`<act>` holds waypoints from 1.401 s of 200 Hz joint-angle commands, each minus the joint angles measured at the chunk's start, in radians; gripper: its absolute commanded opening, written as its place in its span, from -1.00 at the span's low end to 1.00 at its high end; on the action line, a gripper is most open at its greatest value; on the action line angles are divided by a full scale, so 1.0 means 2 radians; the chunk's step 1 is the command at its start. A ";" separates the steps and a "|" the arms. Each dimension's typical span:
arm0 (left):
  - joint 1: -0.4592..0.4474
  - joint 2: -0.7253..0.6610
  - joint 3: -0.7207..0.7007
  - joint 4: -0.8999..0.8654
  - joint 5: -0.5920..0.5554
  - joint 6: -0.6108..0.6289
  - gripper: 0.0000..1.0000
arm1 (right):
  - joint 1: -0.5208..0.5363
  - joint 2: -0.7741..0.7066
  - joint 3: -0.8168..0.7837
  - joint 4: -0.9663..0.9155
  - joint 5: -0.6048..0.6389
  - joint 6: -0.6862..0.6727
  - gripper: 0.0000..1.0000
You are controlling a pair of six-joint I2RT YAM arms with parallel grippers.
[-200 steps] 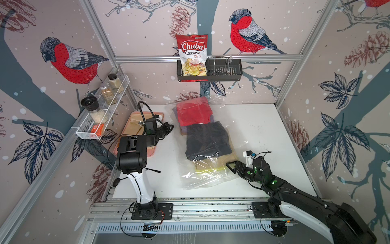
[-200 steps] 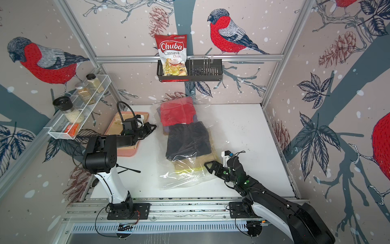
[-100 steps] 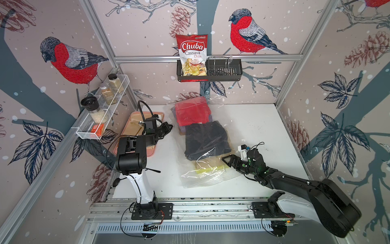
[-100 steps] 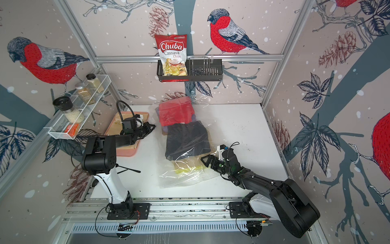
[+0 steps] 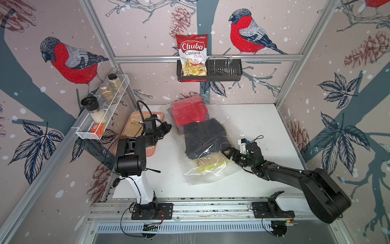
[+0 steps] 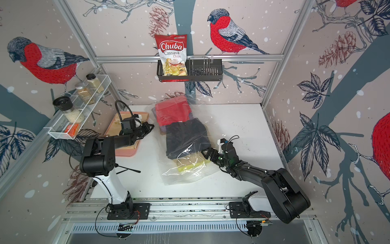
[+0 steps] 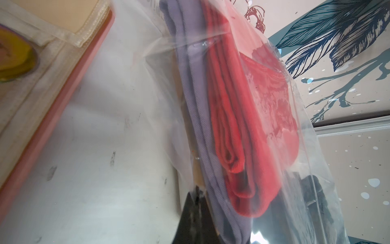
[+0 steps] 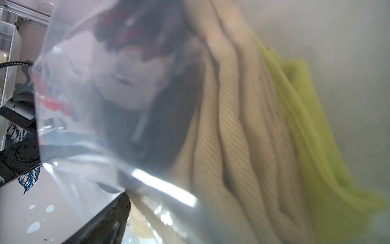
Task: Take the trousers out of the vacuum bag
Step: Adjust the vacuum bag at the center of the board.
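The clear vacuum bag (image 5: 211,177) lies lengthwise on the white table in both top views, with trousers inside. Red trousers (image 5: 187,111) lie at its far end over purple ones (image 7: 196,109), black trousers (image 5: 203,136) fill the middle, and tan (image 8: 238,131) and yellow (image 8: 306,131) ones lie near the front. My left gripper (image 5: 168,127) is shut at the bag's left edge beside the purple and red trousers, and the film runs into its tips (image 7: 196,196). My right gripper (image 5: 226,153) is open against the bag's right side, by the tan trousers. One dark finger (image 8: 101,224) shows under the film.
A pink tray (image 5: 150,153) with a beige mat (image 5: 135,120) sits left of the bag under my left arm. A wire shelf (image 5: 99,118) with jars hangs on the left wall. A black basket (image 5: 223,70) with a chips packet (image 5: 193,55) hangs on the back wall.
My right gripper has moved along the bag's right side, away from the table's front, still open. The left arm has stayed where it was.
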 commanded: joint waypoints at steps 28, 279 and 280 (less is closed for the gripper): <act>0.004 -0.011 0.012 -0.004 -0.016 0.012 -1.00 | -0.005 0.051 0.039 0.076 -0.017 -0.022 1.00; 0.035 -0.090 0.077 -0.094 -0.041 0.005 0.94 | 0.008 0.117 0.180 -0.024 -0.010 -0.093 1.00; 0.034 -0.091 0.077 -0.096 -0.041 0.006 0.94 | 0.008 0.115 0.180 -0.024 -0.010 -0.093 1.00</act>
